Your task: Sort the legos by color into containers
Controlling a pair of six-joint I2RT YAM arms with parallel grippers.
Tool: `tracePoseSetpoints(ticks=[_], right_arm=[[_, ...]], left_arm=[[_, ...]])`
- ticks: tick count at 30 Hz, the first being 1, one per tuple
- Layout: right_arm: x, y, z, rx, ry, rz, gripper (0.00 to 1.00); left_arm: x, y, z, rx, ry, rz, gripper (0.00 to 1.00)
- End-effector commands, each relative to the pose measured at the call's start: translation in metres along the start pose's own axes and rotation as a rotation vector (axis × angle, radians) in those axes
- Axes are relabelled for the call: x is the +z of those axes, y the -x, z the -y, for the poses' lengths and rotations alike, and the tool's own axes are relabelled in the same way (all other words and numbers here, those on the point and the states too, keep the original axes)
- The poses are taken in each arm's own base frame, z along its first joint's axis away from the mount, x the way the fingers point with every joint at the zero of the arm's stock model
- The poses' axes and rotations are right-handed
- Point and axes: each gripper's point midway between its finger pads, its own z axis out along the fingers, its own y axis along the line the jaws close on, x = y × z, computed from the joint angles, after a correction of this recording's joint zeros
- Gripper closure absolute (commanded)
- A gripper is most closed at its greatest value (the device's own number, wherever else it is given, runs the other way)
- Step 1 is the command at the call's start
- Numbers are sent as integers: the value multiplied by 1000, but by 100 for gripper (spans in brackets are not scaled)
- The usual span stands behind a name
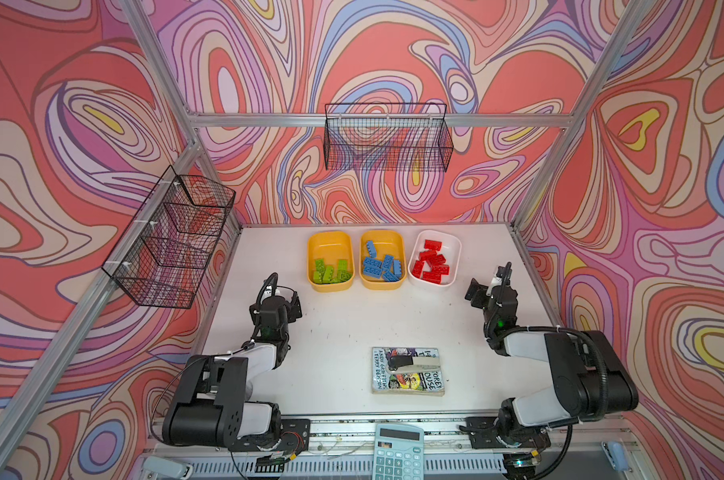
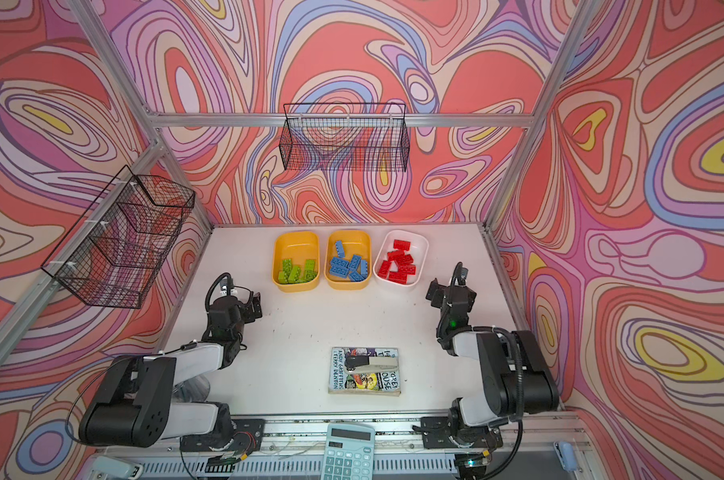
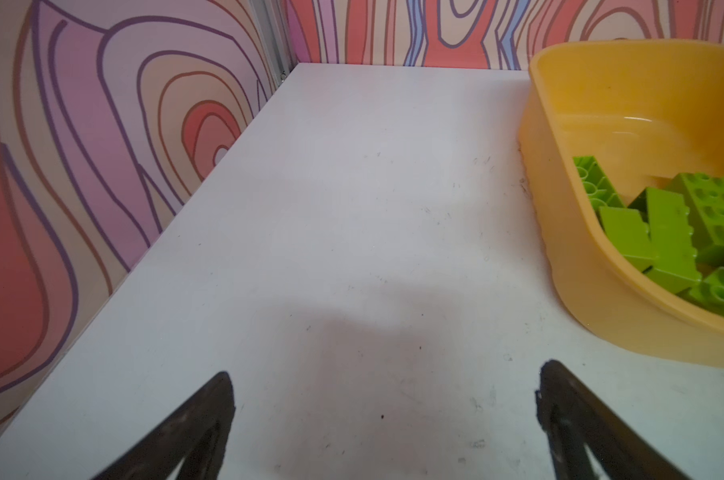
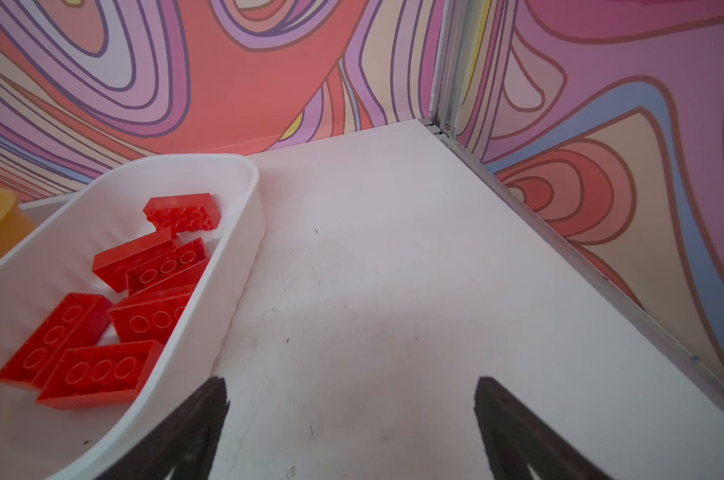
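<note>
The legos all lie inside the containers, which stand in a row just beside one another in the upper middle of both top views, near the far edge of the white table [image 1: 343, 332]. The green legos [image 1: 331, 272] are heaped at the near end of the left orange-yellow tub [image 1: 329, 243]. The blue legos [image 1: 383, 266] are piled in the middle orange-yellow tub [image 1: 393, 241], and the red legos [image 1: 431, 264] lie jumbled in the white tub [image 1: 451, 247] on the right. Left of centre, the left gripper [image 1: 294, 302] is low over the table, near the green tub's near left corner. Its jaws are spread wide and hold nothing; the left wrist view shows only bare tabletop between its fingers [image 3: 210, 415]. Right of centre, the right gripper [image 1: 476, 293] is just off the white tub's near right corner, its jaws just as wide and also empty, with bare table between its fingers [image 4: 202, 415]. In the lower middle lies a book [image 1: 406, 382] with a stapler [image 1: 410, 365] resting on it. A calculator [image 1: 397, 453] is at the bottom edge, and two black wire baskets hang on the walls, one in the upper middle [image 1: 387, 137] and one at the left [image 1: 173, 237]
</note>
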Motion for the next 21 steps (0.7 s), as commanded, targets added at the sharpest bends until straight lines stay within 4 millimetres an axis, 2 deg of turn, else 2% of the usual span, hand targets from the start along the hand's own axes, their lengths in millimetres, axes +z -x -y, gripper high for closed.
tracePoseSetpoints(ticks=[1, 3, 6, 10, 21], right_arm=[[2, 27, -7, -5, 50, 140, 2], [9, 20, -9, -8, 63, 118, 2], [8, 11, -17, -35, 118, 120, 2], [9, 3, -26, -66, 171, 116, 2], [9, 4, -27, -69, 174, 128, 2]], left_arm=[[10, 21, 10, 5, -57, 109, 0], [15, 16, 14, 17, -77, 120, 0], [19, 13, 23, 40, -119, 55, 0], [19, 12, 22, 34, -130, 61, 0], [19, 14, 22, 31, -126, 75, 0]])
